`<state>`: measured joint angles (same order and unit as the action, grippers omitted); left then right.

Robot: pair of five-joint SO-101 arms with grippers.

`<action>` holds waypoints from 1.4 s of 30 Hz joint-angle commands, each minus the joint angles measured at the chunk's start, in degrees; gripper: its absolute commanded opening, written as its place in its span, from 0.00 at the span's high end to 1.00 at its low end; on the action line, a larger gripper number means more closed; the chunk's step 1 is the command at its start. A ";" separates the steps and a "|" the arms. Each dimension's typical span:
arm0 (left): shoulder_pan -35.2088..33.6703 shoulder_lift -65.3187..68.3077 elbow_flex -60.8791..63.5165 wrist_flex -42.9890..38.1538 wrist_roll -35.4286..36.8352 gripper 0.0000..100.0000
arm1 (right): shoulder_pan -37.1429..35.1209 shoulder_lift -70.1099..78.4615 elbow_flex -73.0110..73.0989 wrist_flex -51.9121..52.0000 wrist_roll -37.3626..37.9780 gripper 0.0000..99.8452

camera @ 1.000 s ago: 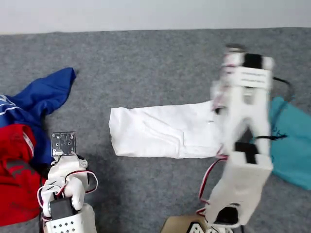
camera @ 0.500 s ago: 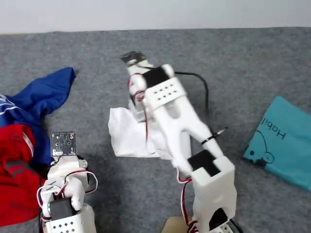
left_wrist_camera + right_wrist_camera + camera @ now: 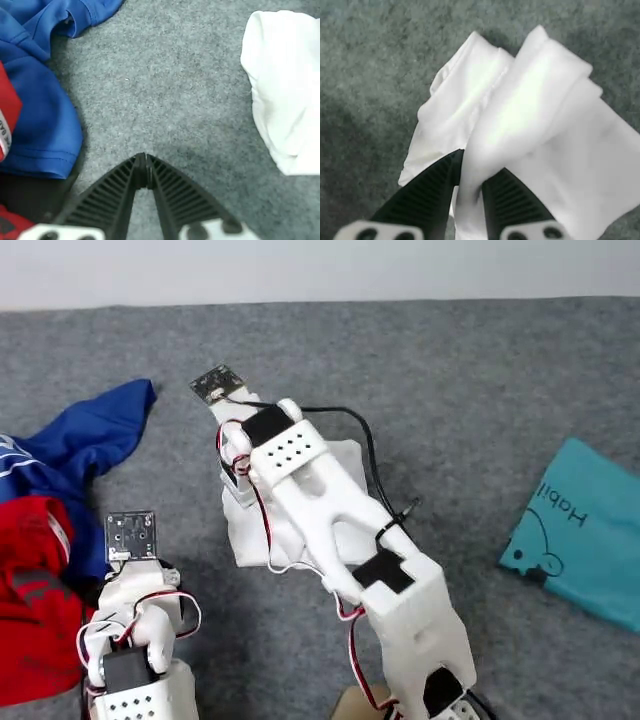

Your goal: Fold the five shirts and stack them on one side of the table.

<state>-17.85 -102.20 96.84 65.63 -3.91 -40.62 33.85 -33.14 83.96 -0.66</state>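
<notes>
White shirt (image 3: pixel 535 110) pinched in right jaws | left jaws closed, empty

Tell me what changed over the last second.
The right gripper, shut on the white shirt, swung from the right side of the table over to the left, carrying that end across so the shirt is now doubled into a shorter bundle. The teal shirt, earlier partly behind the arm, is uncovered. The left gripper, blue shirt and red shirt stayed put.
</notes>
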 commanded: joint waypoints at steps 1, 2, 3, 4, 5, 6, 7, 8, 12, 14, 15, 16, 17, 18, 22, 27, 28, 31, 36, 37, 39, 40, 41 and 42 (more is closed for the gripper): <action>-0.26 -0.18 -0.22 0.35 0.53 0.99 | -1.71 2.07 -7.30 1.71 0.09 0.96; -0.26 -0.18 -0.22 0.35 0.53 0.99 | -2.33 3.12 -8.88 3.56 0.44 0.93; -0.26 -0.18 -0.22 0.35 0.53 0.99 | -3.21 4.00 -10.46 5.23 0.44 0.89; -0.26 -0.18 -0.22 0.35 0.53 0.99 | -4.00 4.88 -12.13 6.81 0.00 0.84; -0.26 -0.18 -0.22 0.35 0.53 0.99 | -4.62 5.58 -13.80 8.22 -0.70 0.79; -0.26 -0.18 -0.22 0.35 0.53 0.99 | -5.32 6.20 -15.74 9.45 -1.32 0.75; -0.26 -0.18 -0.22 0.35 0.53 0.99 | -5.93 6.81 -17.93 10.59 -1.49 0.72; -0.26 -0.18 -0.22 0.35 0.53 0.99 | -6.46 7.34 -20.13 11.47 -1.49 0.71; -0.26 -0.18 -0.22 0.35 0.53 0.99 | -6.90 8.04 -28.48 15.16 -1.41 0.71; -0.26 -0.18 -0.22 0.35 0.53 0.99 | -5.67 8.13 -30.77 18.15 -1.41 0.72; -0.26 -0.18 -0.22 0.35 0.53 0.99 | -4.88 8.13 -30.86 18.95 -1.41 0.73; -0.26 -0.18 -0.22 0.35 0.53 0.99 | -3.74 7.96 -30.51 19.03 -1.41 0.76; -0.26 -0.18 -0.22 0.35 0.53 0.99 | -2.33 7.60 -29.54 19.03 -1.41 0.79; -0.26 -0.18 -0.22 0.35 0.53 0.99 | -1.10 7.34 -29.01 18.95 -1.41 0.83; -0.26 -0.18 -0.22 0.35 0.53 0.99 | 3.56 7.08 -26.64 18.95 0.53 0.99; -0.26 -0.18 -0.22 0.35 0.53 0.99 | 8.48 5.32 -18.02 19.03 5.89 0.99; -0.26 -0.18 -0.22 0.35 0.53 0.99 | 8.84 4.88 -16.53 18.95 5.98 0.99; -0.26 -0.18 -0.22 0.35 0.53 0.99 | 8.66 4.62 -12.57 18.95 5.98 0.99; -0.26 -0.18 -0.22 0.35 0.53 0.99 | 4.70 5.67 -8.26 18.77 5.89 0.99; -0.26 -0.18 -0.22 0.35 0.53 0.99 | 3.38 6.02 -8.18 18.77 5.71 0.99; -0.26 -0.18 -0.22 0.35 0.53 0.99 | 0.04 6.02 -8.26 18.77 5.63 0.99; -0.26 -0.18 -0.22 0.35 0.53 0.99 | -1.89 5.58 -8.35 18.77 5.63 0.99; -0.26 -0.18 -0.22 0.35 0.53 0.99 | -3.82 4.88 -8.35 18.77 5.54 0.99; -0.26 -0.18 -0.22 0.35 0.53 0.99 | -5.85 4.09 -8.35 18.77 5.54 0.99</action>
<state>-17.85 -102.20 96.84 65.63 -3.91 -41.32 42.46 -41.05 100.57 4.70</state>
